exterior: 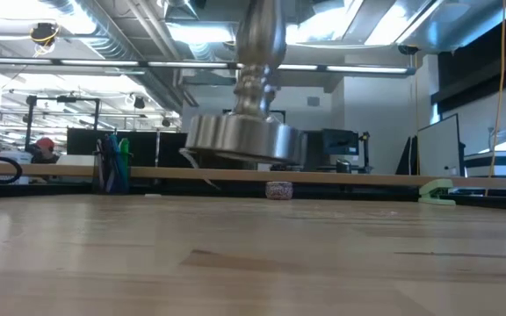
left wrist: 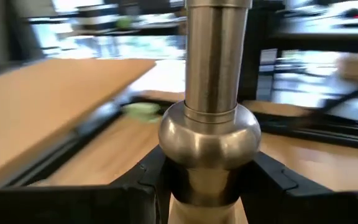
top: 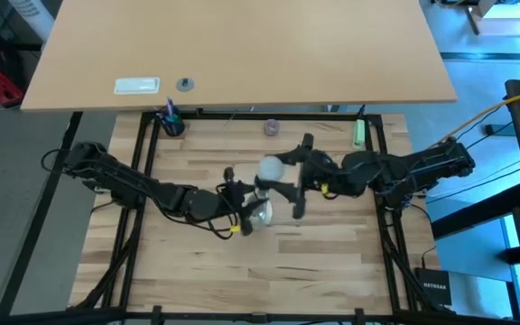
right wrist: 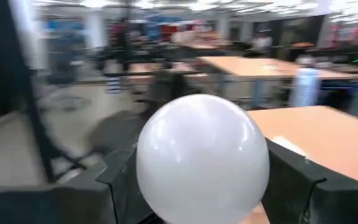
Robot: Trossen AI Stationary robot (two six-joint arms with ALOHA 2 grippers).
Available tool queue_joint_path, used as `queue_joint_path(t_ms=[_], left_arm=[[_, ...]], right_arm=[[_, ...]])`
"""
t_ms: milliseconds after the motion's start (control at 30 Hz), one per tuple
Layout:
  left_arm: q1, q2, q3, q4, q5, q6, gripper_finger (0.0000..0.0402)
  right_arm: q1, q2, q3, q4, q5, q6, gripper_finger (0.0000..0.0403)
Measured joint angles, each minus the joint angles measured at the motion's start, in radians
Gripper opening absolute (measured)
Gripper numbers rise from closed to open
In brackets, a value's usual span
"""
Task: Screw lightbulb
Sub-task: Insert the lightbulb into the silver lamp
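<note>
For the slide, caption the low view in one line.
Silvery lamp stand lifted clear of the wooden table, its round base tilted in mid-air, office room behind.

light wooden table [top: 197, 271], small greyish knob [top: 271, 127], green object, perhaps a clip [top: 359, 134]

The screw base of the lightbulb [right wrist: 202, 158] was hidden behind its globe. The top of the stand [exterior: 244, 132] was cut off by the low view's edge, and the room behind the stand was blurred in the left wrist view. The small object [top: 271, 127] beyond the stand was too small to tell.
</note>
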Motion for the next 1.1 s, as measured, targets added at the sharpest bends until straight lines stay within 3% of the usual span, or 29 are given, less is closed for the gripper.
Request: queue_joint_path(t_ms=[200,367,533,700,867,933,1100], left_arm=[[-0.028,0.067,0.034,-0.006,-0.285,-0.050,0.0124],[-0.051,0.109,0.053,0.012,-0.451,-0.004,0.0124],[-0.049,0.113,0.057,0.018,-0.463,0.008,0.0124],[-0.048,0.108,0.052,0.013,-0.453,0.010,0.0124],[-0.051,0.090,0.053,-0.050,-0.424,0.018,0.0124],[-0.052,0.080,0.053,-0.051,-0.420,0.007,0.0124],[-0.049,0.058,0.052,-0.073,-0.341,0.017,0.0124]], right_arm=[[0.002,0.073,0.000,0.049,0.217,-0.018,0.0247],[0.002,0.104,-0.001,0.085,0.286,-0.024,0.0247],[0.003,0.110,-0.003,0.106,0.332,-0.036,0.0247],[0.000,0.100,-0.006,0.118,0.224,-0.064,0.0254],[0.037,0.051,-0.016,0.057,0.170,-0.071,0.0363],[0.061,0.022,-0.018,0.018,0.158,-0.088,0.0385],[0.120,-0.108,0.023,-0.179,0.146,-0.101,0.0354]])
